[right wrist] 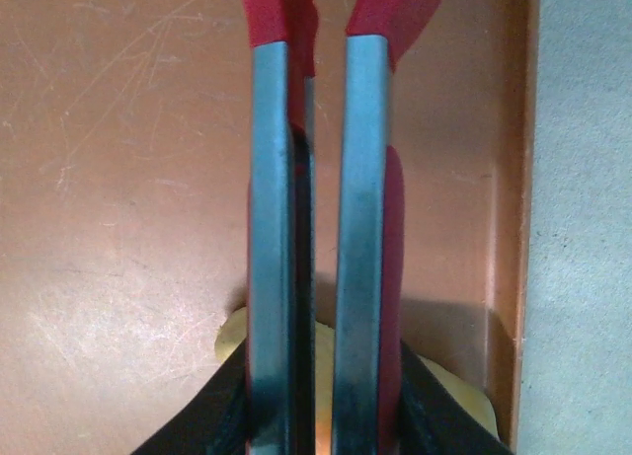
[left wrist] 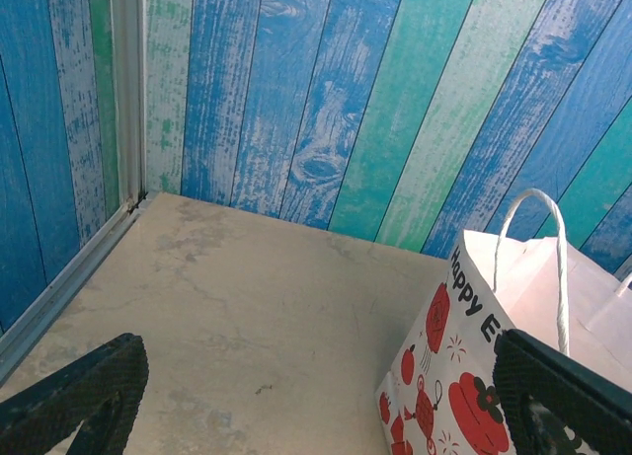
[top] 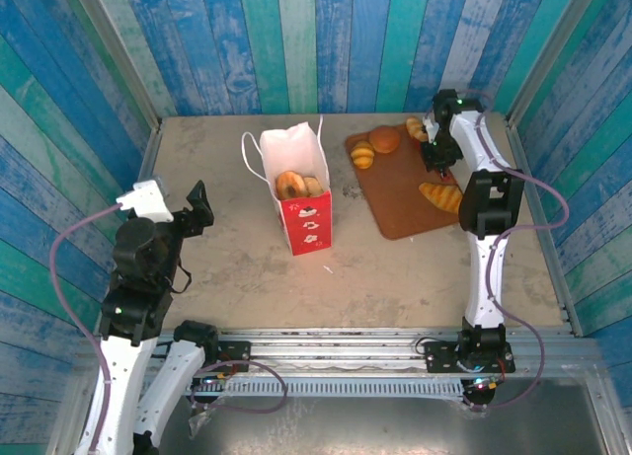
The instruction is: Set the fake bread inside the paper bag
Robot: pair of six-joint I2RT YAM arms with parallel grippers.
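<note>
The paper bag [top: 296,193] stands open mid-table with two pieces of fake bread [top: 291,186] inside; its strawberry-print side [left wrist: 464,356] shows in the left wrist view. More fake bread lies on the brown tray [top: 400,213]: a round bun [top: 385,139], a croissant [top: 362,156], a long roll [top: 441,195] and a piece at the far edge [top: 417,127]. My right gripper [top: 439,159] [right wrist: 321,416] is shut on red-ended metal tongs [right wrist: 360,228], above a pale yellow bread [right wrist: 449,391]. My left gripper [top: 197,210] [left wrist: 321,416] hangs open and empty, left of the bag.
Blue-green plank walls enclose the beige table [top: 227,267]. The tray's raised right rim [right wrist: 509,179] runs beside bare table [right wrist: 583,228]. A metal rail [top: 346,341] crosses the near edge between the arm bases.
</note>
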